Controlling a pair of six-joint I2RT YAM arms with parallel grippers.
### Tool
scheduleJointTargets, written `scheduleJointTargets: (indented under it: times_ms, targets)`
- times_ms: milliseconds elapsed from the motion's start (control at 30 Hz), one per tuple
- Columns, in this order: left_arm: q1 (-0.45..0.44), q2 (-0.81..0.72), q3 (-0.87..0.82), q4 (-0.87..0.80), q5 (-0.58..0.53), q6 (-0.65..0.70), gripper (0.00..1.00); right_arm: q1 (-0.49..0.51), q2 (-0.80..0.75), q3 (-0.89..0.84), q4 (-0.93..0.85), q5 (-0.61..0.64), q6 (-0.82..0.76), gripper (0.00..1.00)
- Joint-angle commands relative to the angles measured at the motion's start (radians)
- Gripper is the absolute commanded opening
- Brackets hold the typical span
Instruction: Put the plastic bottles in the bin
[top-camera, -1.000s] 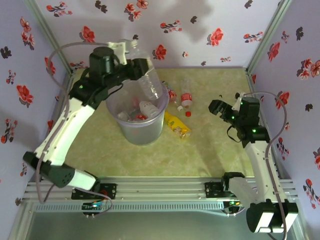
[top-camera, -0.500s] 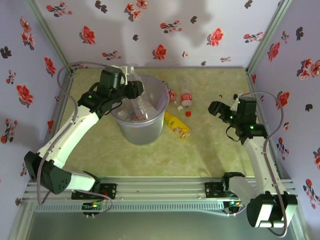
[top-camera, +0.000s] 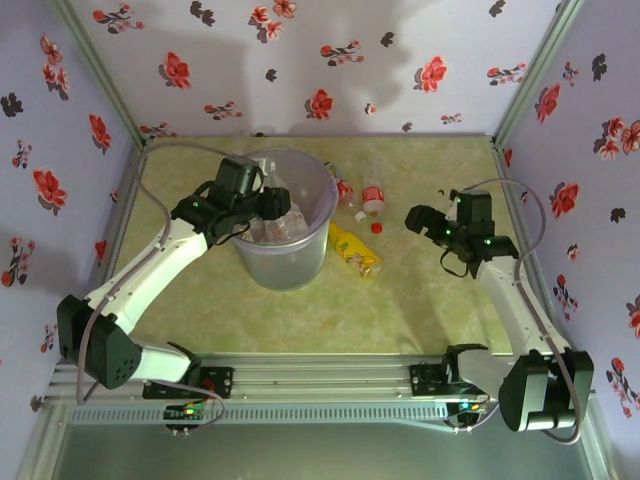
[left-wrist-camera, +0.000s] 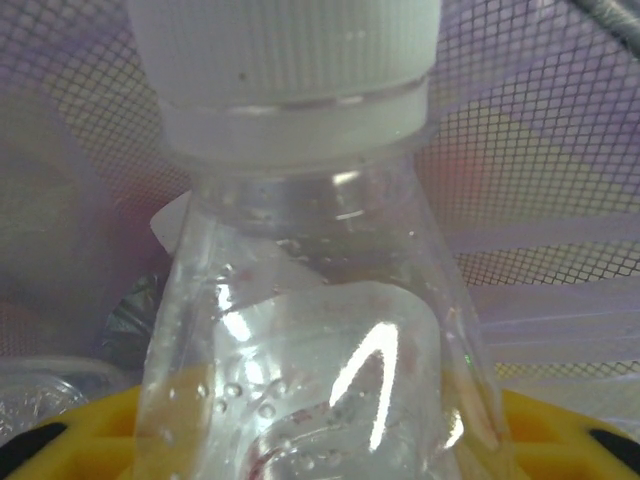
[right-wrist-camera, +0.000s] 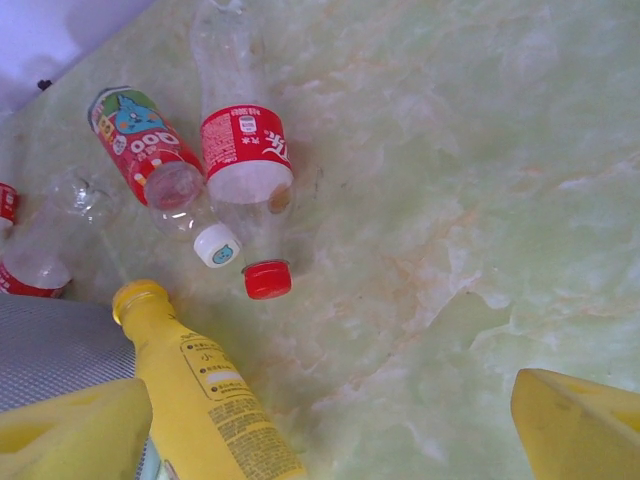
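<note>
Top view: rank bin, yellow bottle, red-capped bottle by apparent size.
1. bin: largest by far.
2-3. yellow bottle and red-capped bottle: about the same length. The clear one's outline is faint against the table, so I won't rank these two.

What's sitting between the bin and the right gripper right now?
Top view: the yellow-labelled bottle lies beside the bin, red-labelled bottles farther back; then bare table up to the right gripper.

One bin (top-camera: 288, 268); at least five bottles (right-wrist-camera: 245, 150) loose on table (top-camera: 420, 290); one bottle (left-wrist-camera: 300, 350) in left gripper (top-camera: 272, 206); maybe three more inside bin.
</note>
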Motion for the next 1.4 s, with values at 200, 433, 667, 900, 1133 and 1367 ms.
scheduleJointTargets:
  times_ms: [200, 433, 667, 900, 1133, 1367]
  targets:
    - [-0.004, -0.016, 0.043, -0.022, -0.010, -0.001, 0.80, 0.069, 0.112, 0.092, 0.052, 0.089, -0.007, 0.90]
    - [-0.003, -0.035, 0.065, -0.030, -0.010, 0.010, 0.96, 0.094, 0.206, 0.149, 0.048, 0.140, -0.015, 0.89]
    - [-0.003, -0.044, 0.100, -0.065, -0.019, 0.032, 1.00, 0.148, 0.289, 0.198, 0.061, 0.137, -0.009, 0.88]
    - [-0.003, -0.090, 0.089, -0.085, -0.037, 0.026, 0.99, 0.190, 0.464, 0.325, 0.022, 0.140, -0.048, 0.81]
    - [-0.003, -0.181, 0.005, -0.055, -0.040, -0.048, 1.00, 0.206, 0.635, 0.429, 0.038, 0.145, -0.065, 0.66]
    - [-0.003, -0.250, -0.040, -0.044, -0.039, -0.088, 0.99, 0.214, 0.772, 0.538, 0.034, 0.151, -0.084, 0.73]
